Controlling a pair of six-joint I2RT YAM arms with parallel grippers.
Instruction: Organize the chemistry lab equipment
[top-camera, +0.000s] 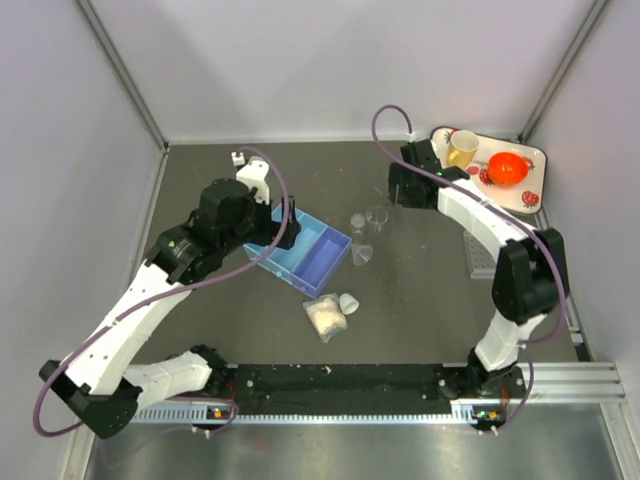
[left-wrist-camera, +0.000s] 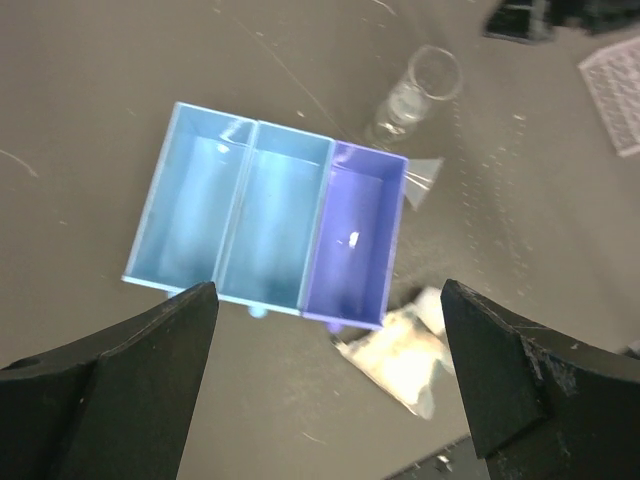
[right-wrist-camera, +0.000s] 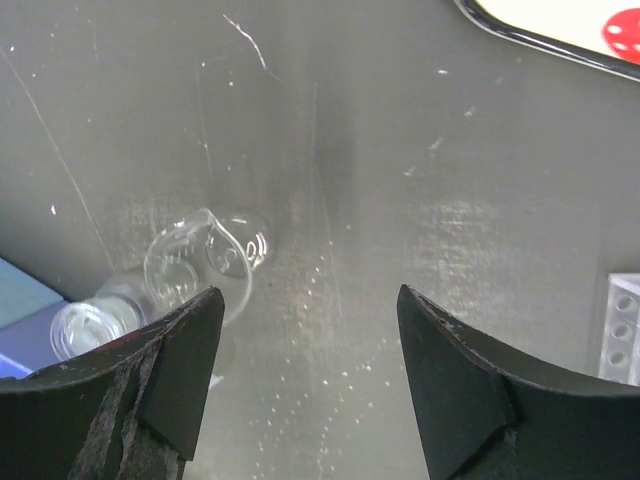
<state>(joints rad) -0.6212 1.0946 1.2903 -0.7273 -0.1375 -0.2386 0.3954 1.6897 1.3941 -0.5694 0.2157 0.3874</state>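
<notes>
Pose, left arm: your left arm folds back sharply at its elbow by the near-left corner. It then runs up and right, with its wrist hanging over the left end of the blue tray.
Left claw: your left gripper is spread wide and has hold of nothing. It looks slantwise down on the tray.
Tray: it has three compartments side by side, two light blue and one darker. It lies at a slant left of the middle of the table.
Bag: the small bag of white material lies just beside the tray's darker end, on the near side.
Glassware: the tiny beakers stand close together just beyond the tray's right corner. The clear funnel is right beside that corner.
Pose, right arm: your right arm rises from its base, bends at a dark elbow near the right wall, and reaches up and left toward the beakers.
Right claw: your right gripper is partly spread and grips nothing, with bare table between its fingers. The beakers sit by its left finger.
Top view: you see the white strawberry tray in the far-right corner, carrying the yellow mug and the orange bowl.
Right wrist view only: the holes of the clear tube rack show at the right edge. From above, your forearm covers most of it.
</notes>
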